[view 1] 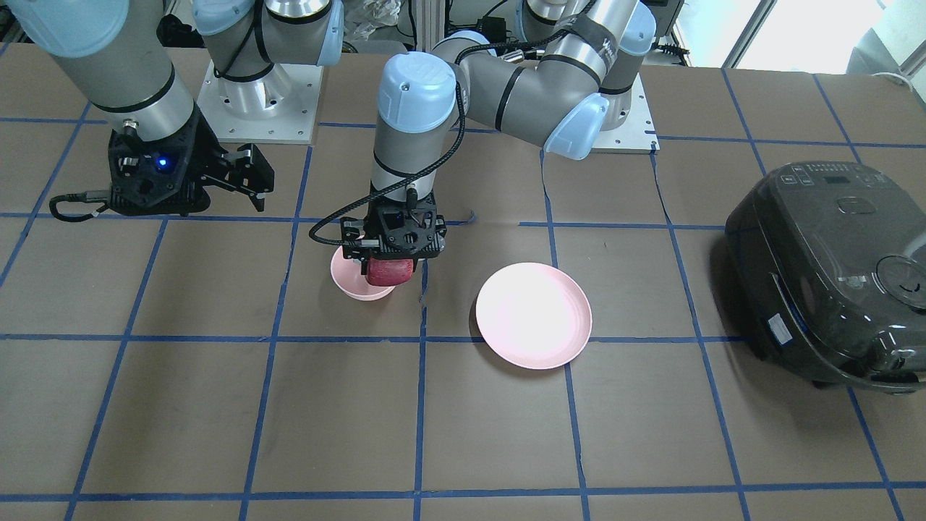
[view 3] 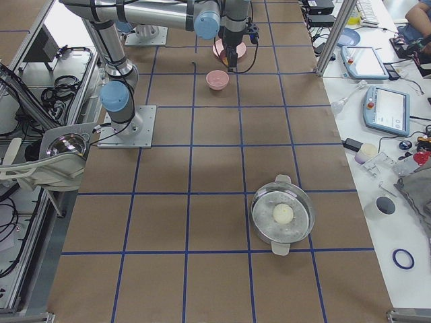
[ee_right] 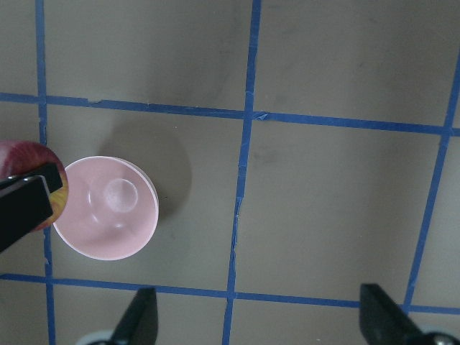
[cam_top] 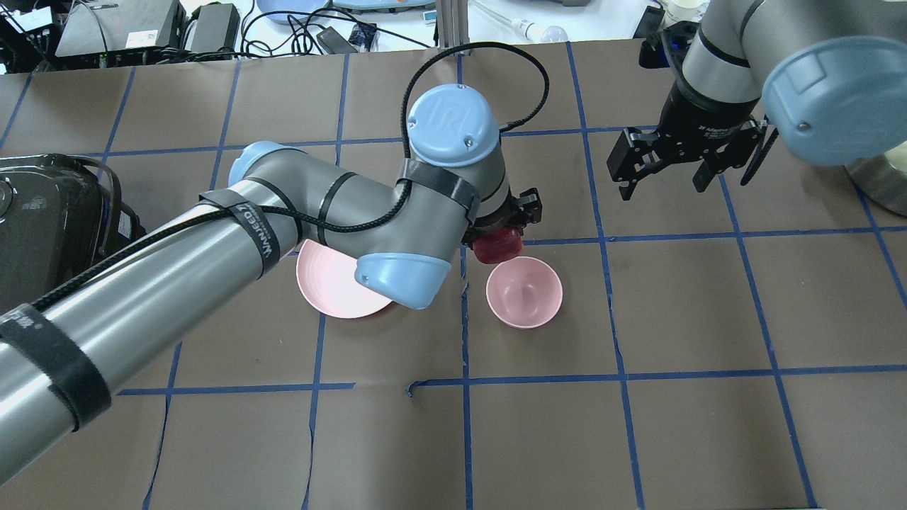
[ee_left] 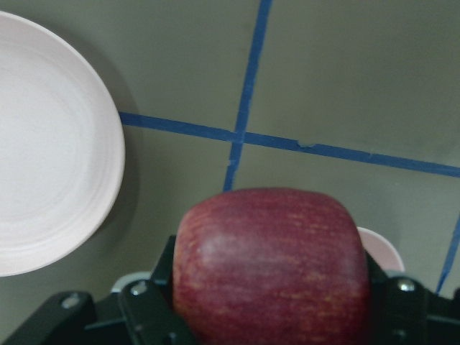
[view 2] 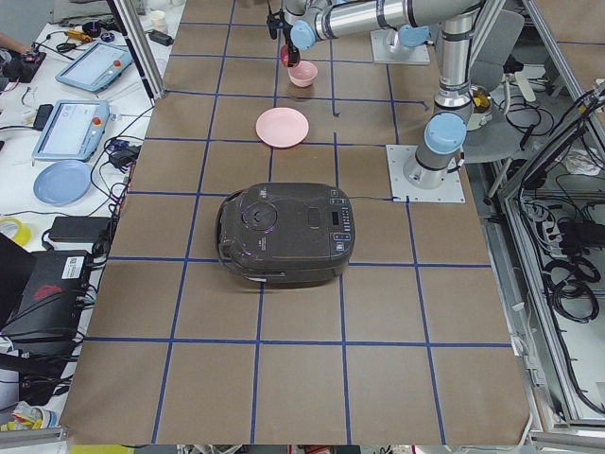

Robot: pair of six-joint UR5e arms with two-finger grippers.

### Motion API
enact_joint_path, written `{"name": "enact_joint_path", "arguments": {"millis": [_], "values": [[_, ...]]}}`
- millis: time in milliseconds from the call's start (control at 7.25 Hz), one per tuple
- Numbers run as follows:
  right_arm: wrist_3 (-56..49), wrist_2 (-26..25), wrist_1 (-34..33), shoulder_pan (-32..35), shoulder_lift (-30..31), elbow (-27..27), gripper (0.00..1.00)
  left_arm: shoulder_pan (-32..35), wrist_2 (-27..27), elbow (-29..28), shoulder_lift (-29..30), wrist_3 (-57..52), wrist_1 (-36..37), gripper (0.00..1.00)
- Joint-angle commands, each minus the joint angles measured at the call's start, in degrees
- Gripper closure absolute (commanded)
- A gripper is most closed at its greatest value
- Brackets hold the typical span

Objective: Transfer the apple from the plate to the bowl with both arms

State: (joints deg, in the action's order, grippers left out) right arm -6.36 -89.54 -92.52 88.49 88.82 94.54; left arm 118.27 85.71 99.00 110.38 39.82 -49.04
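Brown table [view 1: 217,405] with blue tape lines [view 1: 419,405] bore the plate [view 1: 533,315] and bowl [cam_top: 524,292]; the left hand [view 1: 391,259] gripped the apple [ee_left: 272,266], raised at the bowl's edge, while the right hand [cam_top: 664,185] hung with fingers spread, well apart

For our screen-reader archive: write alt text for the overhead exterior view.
The left arm's tool grips a dark red apple, held just past the far rim of a small pink bowl. A pink plate lies partly hidden under that arm. The right arm's tool hangs open and empty farther right.
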Motion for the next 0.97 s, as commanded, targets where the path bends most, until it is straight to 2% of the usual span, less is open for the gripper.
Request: {"name": "enact_joint_path", "arguments": {"millis": [0, 552, 690, 828], "values": [[0.91, -1.07, 1.55, 0.10, -0.05, -1.20, 0.00, 1.96, 0.59, 0.67, 4.65, 1.40, 1.76, 0.64], [1.08, -0.82, 1.21, 0.37, 1.18, -2.42, 0.00, 4.60, 0.77, 0.93, 6.17, 4.30, 2.55, 0.31], [1.08, -0.99, 0.94, 0.28, 1.27, -2.51, 0.00, 4.69, 0.78, 1.20, 6.25, 4.21, 2.55, 0.02], [1.17, -0.82, 0.68, 0.28, 1.27, -2.51, 0.00, 4.69, 0.86, 1.20, 5.82, 3.95, 2.55, 0.00]]}}
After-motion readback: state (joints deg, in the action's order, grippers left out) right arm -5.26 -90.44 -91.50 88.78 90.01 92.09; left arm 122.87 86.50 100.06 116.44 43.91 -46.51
